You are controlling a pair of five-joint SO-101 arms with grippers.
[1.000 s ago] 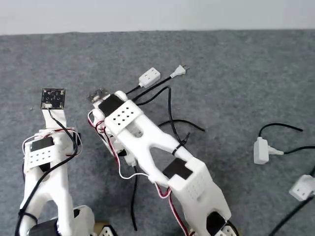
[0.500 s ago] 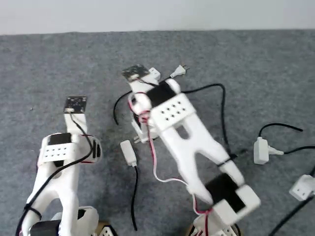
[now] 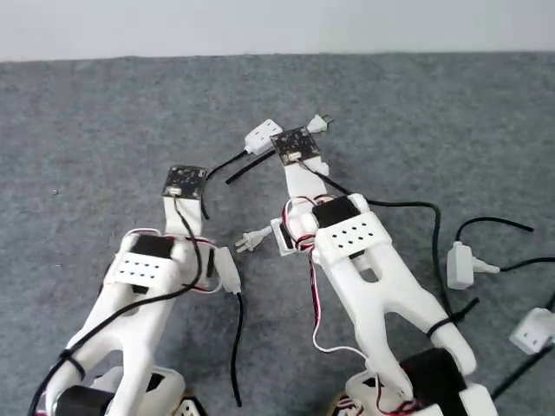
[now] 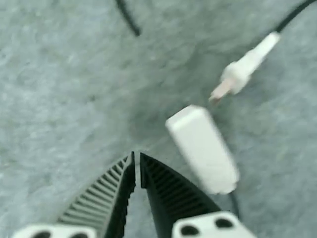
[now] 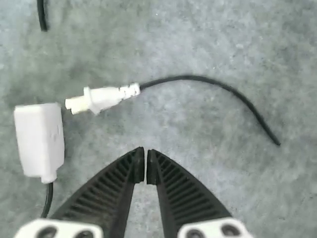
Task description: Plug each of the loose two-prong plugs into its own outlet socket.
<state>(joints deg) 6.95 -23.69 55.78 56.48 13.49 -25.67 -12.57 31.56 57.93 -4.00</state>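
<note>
The high camera sits off the arms and above them, looking steeply down over the grey table (image 3: pixel 78 113) from a distance, with both arms reaching in from the near edge. The left wrist camera is right down low, peering past the left gripper (image 4: pixel 137 159) at the table surface. The right wrist camera looks the same way past the right gripper (image 5: pixel 145 154). All three views share one loose plug (image 4: pixel 237 74) and the white socket block (image 4: pixel 203 148) between the arms.

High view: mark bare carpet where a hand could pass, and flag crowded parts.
Free: grey carpet left of the white arms; also between far white two-prong plug and right-edge white socket block. Crowded: between the arms, around near plug, socket, black cords.
</note>
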